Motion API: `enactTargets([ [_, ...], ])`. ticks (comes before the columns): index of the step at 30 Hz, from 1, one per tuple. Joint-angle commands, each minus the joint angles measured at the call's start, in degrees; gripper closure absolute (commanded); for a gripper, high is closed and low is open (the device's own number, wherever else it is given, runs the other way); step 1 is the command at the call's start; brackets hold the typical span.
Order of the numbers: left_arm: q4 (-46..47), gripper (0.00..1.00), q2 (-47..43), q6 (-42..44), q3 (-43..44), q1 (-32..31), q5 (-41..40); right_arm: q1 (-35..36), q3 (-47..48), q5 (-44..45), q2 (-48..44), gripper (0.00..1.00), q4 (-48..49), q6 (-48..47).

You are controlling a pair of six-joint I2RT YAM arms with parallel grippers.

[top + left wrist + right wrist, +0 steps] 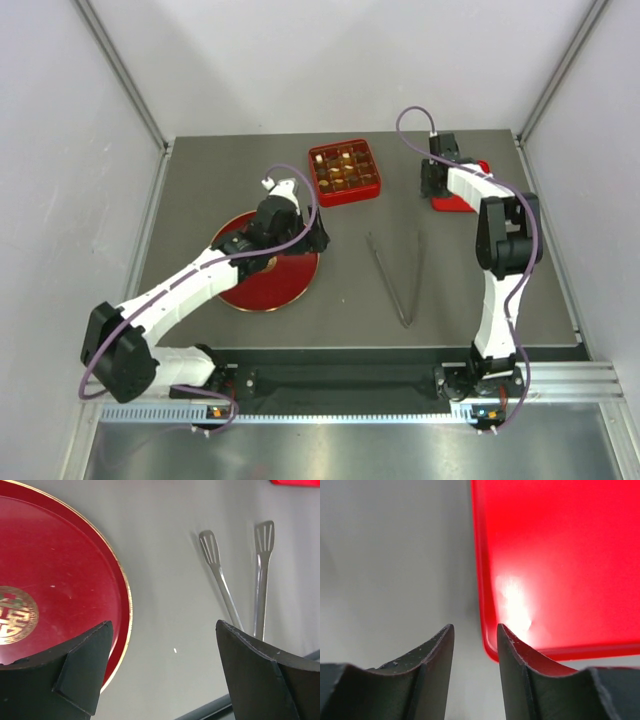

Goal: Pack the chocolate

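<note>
The chocolate [345,168], several small tan and dark pieces, sits in the compartments of a square red box [318,175] at the back centre. My left gripper [316,238] hangs over the right rim of a round red plate [262,285]; in the left wrist view it [165,625] is wide open and empty, with the plate [55,570] at the left. My right gripper [437,182] is low at a flat red lid [452,205]. In the right wrist view it [475,627] is narrowly open and empty, beside the lid's [560,555] left edge at its near corner.
Metal tongs [398,275] lie on the grey table between the arms, their tips toward the back; they also show in the left wrist view [220,575]. White walls enclose the table on three sides.
</note>
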Motion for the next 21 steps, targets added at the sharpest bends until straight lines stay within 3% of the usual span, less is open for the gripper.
enactTargets([
  [1,1.4,0.11,-3.2,1.6,-1.5,0.2,-3.6,-0.8,2.5,2.1,1.5,0.60,3.7,-1.1],
  [11,1.1,0.11,-4.8,2.0,-3.0,0.2,-4.8,-1.2,3.9,2.3,3.7,0.68,2.7,-1.0],
  [16,-0.1,0.11,-5.5,1.8,-2.0,0.2,-5.5,-1.2,6.2,-0.2,3.5,0.98,1.0,-1.2],
  [21,-1.4,0.11,-6.1,1.5,-0.9,1.3,-4.8,-1.2,7.8,-2.4,-2.3,1.00,-1.2,-2.0],
])
